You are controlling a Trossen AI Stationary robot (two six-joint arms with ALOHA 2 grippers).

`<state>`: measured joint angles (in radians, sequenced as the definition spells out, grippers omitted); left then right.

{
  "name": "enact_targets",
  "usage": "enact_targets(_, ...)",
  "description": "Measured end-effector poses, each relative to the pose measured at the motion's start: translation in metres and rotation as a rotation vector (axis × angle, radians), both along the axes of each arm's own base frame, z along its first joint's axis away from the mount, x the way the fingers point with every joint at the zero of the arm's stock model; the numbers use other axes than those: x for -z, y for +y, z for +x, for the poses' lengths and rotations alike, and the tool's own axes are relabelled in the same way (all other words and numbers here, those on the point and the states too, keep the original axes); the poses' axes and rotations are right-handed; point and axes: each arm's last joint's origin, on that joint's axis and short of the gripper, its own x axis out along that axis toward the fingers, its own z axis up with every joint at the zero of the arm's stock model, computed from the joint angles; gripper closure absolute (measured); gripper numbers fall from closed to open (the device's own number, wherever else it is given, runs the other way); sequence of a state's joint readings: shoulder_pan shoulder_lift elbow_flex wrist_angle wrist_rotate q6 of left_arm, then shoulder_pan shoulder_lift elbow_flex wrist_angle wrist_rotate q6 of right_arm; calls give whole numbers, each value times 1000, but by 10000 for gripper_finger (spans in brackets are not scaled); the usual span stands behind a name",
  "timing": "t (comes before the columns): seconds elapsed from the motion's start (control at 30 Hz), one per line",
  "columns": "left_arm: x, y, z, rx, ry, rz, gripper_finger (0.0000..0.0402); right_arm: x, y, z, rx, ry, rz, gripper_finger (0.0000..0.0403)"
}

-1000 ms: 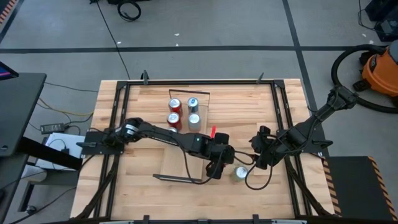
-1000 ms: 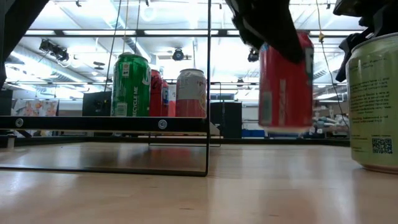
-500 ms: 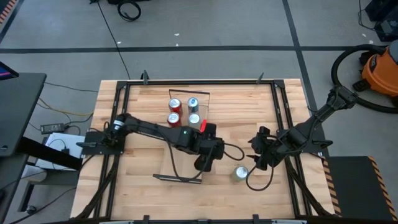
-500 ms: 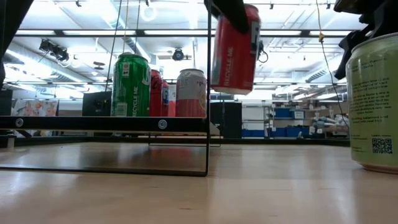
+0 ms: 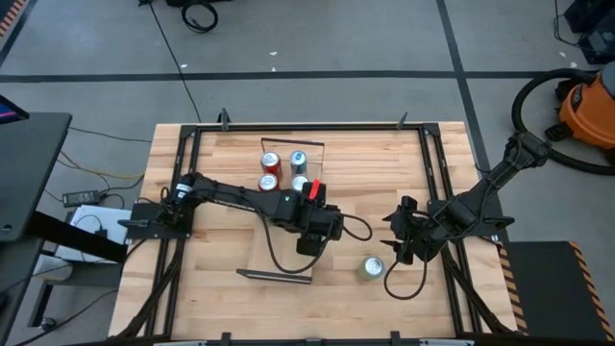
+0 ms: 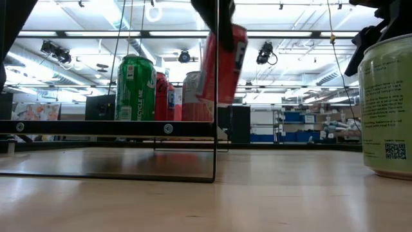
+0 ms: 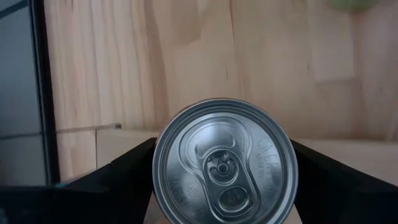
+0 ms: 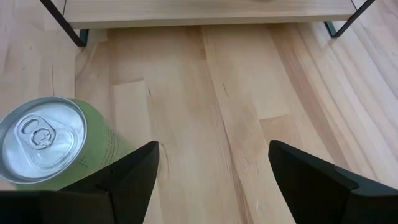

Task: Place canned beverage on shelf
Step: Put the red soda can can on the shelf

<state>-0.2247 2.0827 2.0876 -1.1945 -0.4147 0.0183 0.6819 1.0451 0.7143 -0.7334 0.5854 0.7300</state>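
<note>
- The red can (image 6: 222, 61) is up in the air, tilted, clamped between the left gripper's (image 7: 221, 171) fingers. From the wrist camera you just see its silver top filling the gap between the two dark fingers.
- It hangs right over the near end of the shelf (image 5: 291, 235), by the thin black frame post (image 6: 215, 90), and isn't touching the plank.
- The shelf is a long, narrow light-wood plank with black rails at both short ends, running front to back in the middle of the table (image 5: 221, 259).
- At its far end five cans (image 5: 284, 171) stand clustered. From table level, a green one (image 6: 135, 88) is in front, with a red one and a pale one behind.
- A pale green can (image 5: 372, 267) stands on the bare tabletop to the right of the shelf, well apart from it.
- The right gripper (image 8: 211, 168) hovers just beside that can with its fingers spread wide, holding nothing.
- The table is butcher-block wood inside a black frame, on a grey floor.
- An orange shop vac (image 5: 588, 113) with a black hose sits off the right corner, and cables (image 5: 197, 14) lie on the floor behind.
- At table level you see bright ceiling lights and shelving way back in the room.
</note>
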Motion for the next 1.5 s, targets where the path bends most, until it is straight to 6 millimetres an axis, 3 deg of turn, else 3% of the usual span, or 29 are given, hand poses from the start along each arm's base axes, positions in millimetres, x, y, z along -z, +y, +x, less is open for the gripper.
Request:
enact_targets(0.37, -1, -4, -6, -22, 25, 12, 97, 0, 0, 0, -20, 3, -19, 89)
enact_targets(0.5, 10, -4, -9, -13, 29, 10, 97, 0, 0, 0, -36, 5, -33, 89)
enact_targets(0.6, 14, 1, -20, -22, -4, 0, 97, 0, 0, 0, -53, 6, -46, 89)
enact_targets(0.83, -2, 20, -47, -88, -204, -76, 97, 0, 0, 1, -80, 12, -70, 89)
enact_targets(1.0, 0, 37, -60, -125, -235, -184, 97, -1, 1, 1, -91, 7, -75, 89)
enact_targets(1.37, 36, 42, -67, -114, -155, -241, 97, -3, 3, 4, -113, -24, -82, 89)
enact_targets(1.5, 36, 49, -67, -132, -160, -238, 96, -3, 3, 4, -113, -25, -81, 89)
